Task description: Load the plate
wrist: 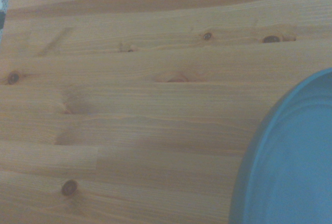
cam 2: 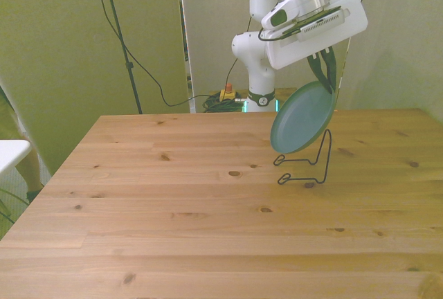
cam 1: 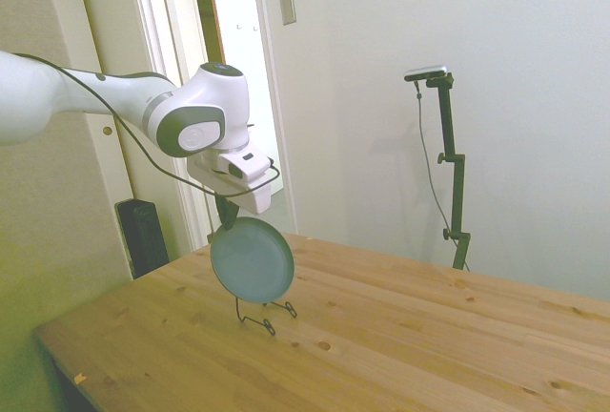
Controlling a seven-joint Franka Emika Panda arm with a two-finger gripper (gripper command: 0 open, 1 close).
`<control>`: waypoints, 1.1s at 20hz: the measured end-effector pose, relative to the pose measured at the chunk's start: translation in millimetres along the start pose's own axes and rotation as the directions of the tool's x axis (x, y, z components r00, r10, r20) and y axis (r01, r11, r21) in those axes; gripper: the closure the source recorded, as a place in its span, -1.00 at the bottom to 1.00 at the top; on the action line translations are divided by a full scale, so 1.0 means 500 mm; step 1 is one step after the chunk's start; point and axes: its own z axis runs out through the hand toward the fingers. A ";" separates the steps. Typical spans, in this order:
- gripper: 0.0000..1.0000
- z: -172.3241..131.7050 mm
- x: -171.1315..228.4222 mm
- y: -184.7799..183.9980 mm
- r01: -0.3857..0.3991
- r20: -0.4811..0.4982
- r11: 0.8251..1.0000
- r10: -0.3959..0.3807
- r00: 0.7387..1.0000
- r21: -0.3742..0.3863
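**Plate held on edge over wire rack, wooden table**

Hidden or unclear: the gripper (cam 2: 331,70) has dark fingers pinching the upper rim of the plate (cam 2: 303,118); the contact itself is partly masked by the white wrist housing in the front view and is small and dark in the side view. The wrist view shows only an arc of the plate (wrist: 290,162), cut off at the picture's edge and soft in focus. Whether the plate's lower rim touches the rack (cam 2: 308,167) or hangs just above it cannot be told.

Position: the grey-green plate stands nearly upright, tilted, directly over the thin black wire rack, on the front view's right half of the table (cam 2: 173,209). In the side view the plate (cam 1: 253,259) hides most of the rack (cam 1: 265,319); only its feet show.

Open room: wide bare board lies toward the front view's left and near edge. The rack sits well in from every table edge.

Surface and room: pale knotty pine planks; plain light walls; an open doorway (cam 1: 233,78) behind the arm; cables (cam 2: 221,102) by the robot's base.
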 end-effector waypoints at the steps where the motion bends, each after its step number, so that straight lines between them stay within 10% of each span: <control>1: 1.00 0.000 0.000 0.000 0.000 0.000 1.000 0.000 1.000 0.000; 22: 1.00 0.005 0.094 0.063 -0.026 0.234 0.976 -0.026 0.972 0.215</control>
